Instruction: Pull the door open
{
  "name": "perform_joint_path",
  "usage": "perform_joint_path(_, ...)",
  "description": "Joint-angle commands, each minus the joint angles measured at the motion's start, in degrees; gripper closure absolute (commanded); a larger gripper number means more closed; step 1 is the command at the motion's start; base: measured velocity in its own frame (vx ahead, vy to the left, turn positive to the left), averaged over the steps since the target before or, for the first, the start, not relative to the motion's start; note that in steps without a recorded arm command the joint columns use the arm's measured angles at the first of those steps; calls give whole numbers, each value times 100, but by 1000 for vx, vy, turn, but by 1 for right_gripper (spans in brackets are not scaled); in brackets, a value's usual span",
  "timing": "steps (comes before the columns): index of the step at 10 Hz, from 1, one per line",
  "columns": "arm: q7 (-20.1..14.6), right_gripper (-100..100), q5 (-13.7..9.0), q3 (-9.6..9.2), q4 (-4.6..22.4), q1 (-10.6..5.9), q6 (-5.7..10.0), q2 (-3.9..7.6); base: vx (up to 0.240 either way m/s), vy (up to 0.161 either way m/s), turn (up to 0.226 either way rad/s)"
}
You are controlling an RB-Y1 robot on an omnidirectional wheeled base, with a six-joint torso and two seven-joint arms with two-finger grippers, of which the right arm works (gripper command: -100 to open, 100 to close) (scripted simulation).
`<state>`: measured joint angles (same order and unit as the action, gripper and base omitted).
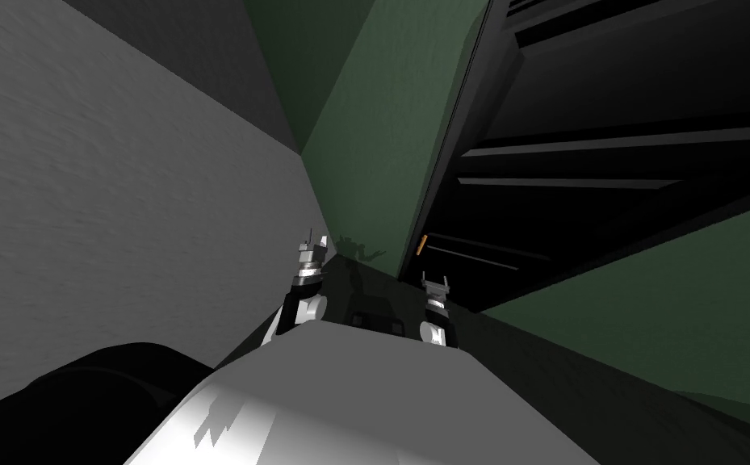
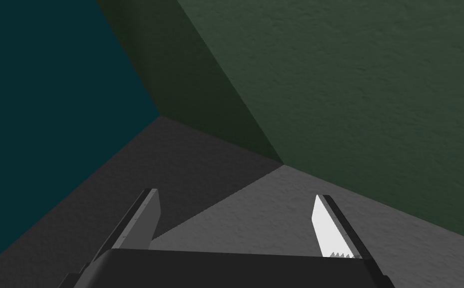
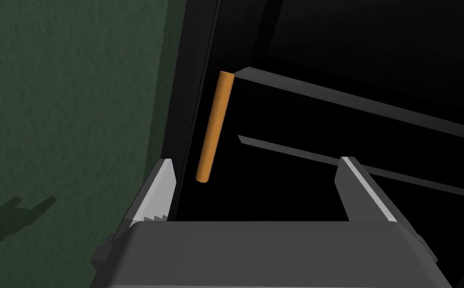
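A dark panelled door [image 1: 607,161] stands ahead on my right, set in a green wall [image 1: 365,145]. Its orange bar handle [image 3: 215,126] sits near the door's edge [image 1: 420,244]. My right gripper [image 3: 258,192] is open and points at the door, with the handle a short way beyond it, nearer one fingertip [image 3: 165,172]. In the head view that gripper [image 1: 435,282] is just below the handle. My left gripper [image 1: 316,244] is open too [image 2: 235,220], raised near the corner where a grey wall meets the green one.
A grey wall [image 1: 106,194] runs close along my left side. Green wall continues to the right of the door [image 1: 688,307]. A dark rounded shape [image 1: 82,387] lies at the lower left.
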<state>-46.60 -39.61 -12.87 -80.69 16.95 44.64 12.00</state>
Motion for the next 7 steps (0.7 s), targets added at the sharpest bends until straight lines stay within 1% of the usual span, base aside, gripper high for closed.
perform_joint_path(1,-199,-100,-131,-40,258,-82,91,43,97,-12,82)
perform_joint_path(7,-760,-100,-573,-175,935,-259,297,153,106,-12,71)
